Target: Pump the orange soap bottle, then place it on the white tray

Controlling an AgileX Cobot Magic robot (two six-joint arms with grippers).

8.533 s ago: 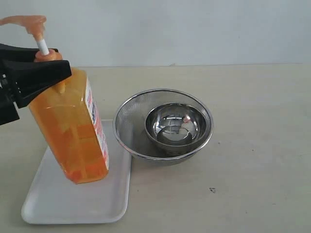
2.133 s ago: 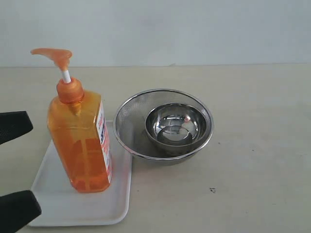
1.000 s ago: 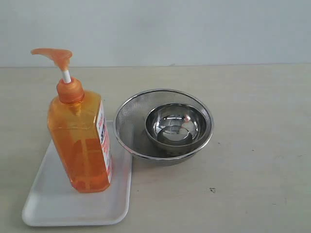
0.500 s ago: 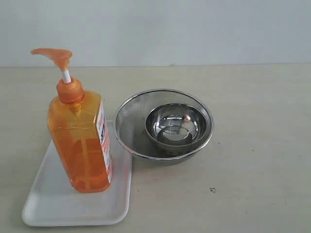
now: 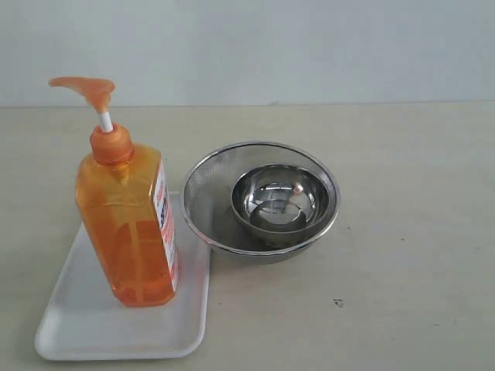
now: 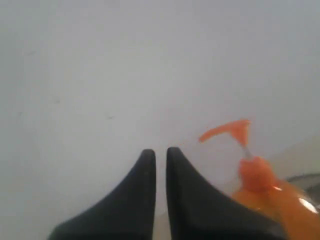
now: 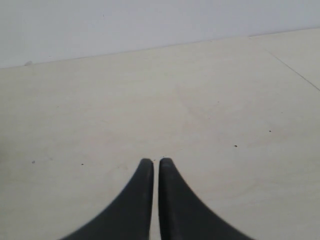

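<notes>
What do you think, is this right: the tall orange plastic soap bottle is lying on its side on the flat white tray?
Not quite. The tall orange plastic soap bottle stands upright on the flat white tray, not on its side. The exterior view shows it.
</notes>
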